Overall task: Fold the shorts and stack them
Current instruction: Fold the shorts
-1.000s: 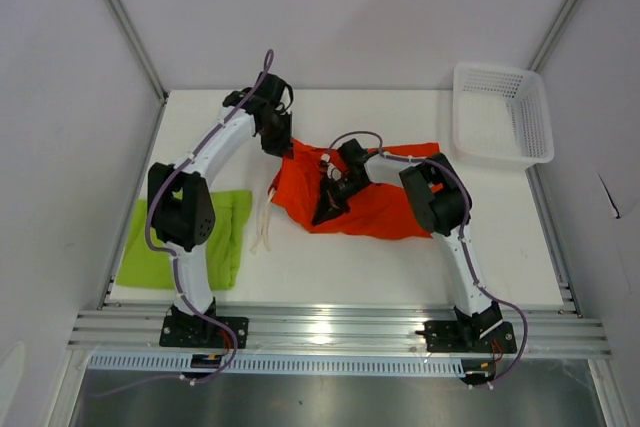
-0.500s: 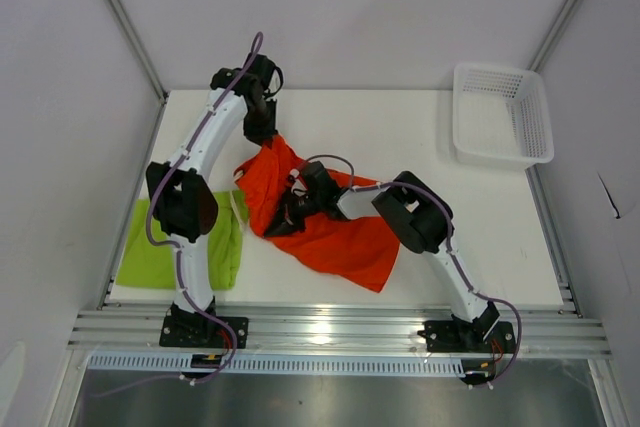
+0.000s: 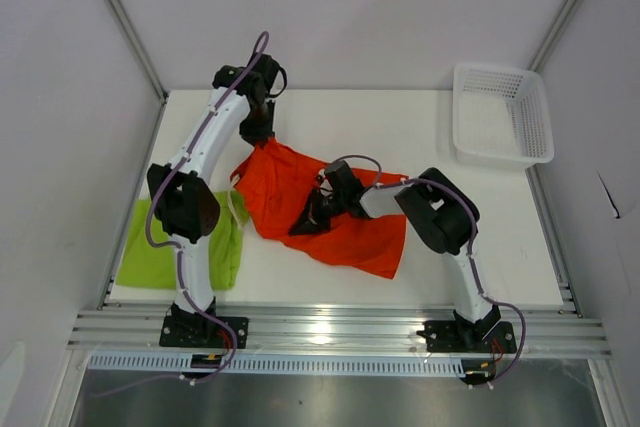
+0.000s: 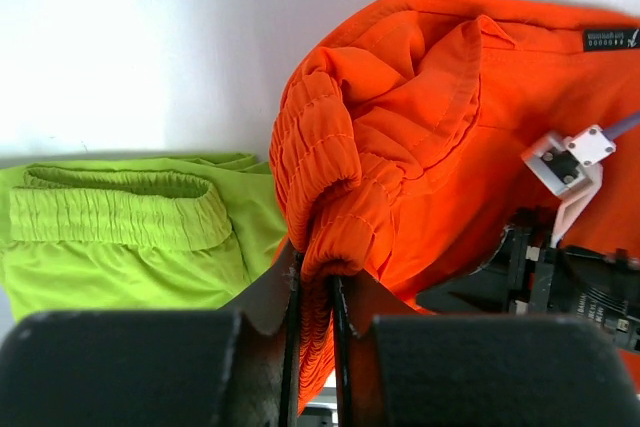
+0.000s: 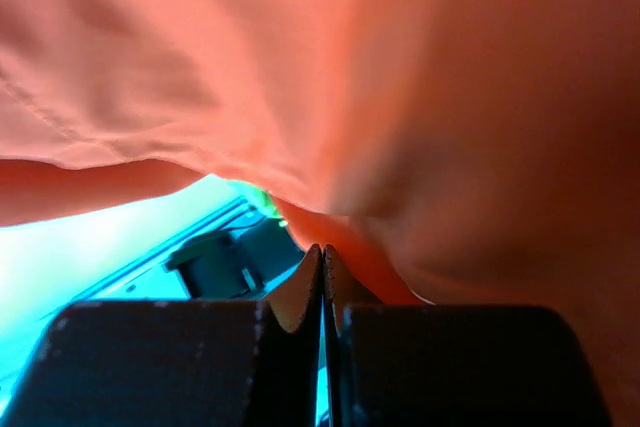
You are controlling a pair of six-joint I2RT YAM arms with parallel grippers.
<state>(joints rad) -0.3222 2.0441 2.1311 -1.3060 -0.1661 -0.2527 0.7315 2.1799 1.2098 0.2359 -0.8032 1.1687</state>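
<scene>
Orange-red shorts [image 4: 420, 117], waistband in left pincer [image 4: 315, 272]

- The white table [image 3: 400, 117] carries three things.
- Lime green shorts [image 3: 140, 262] lie flat at its left near edge.
- Orange-red shorts [image 3: 350, 237] lie rumpled across the middle, partly raised off it.
- A white mesh basket [image 3: 500, 160] stands in the far right corner.

Overhead from high behind the near edge, facing down on the whole table [image 3: 420, 137]; left wrist close above the orange shorts [image 4: 450, 127], shared with overhead; right wrist nearly touching blurred fabric, probably the same shorts.
</scene>
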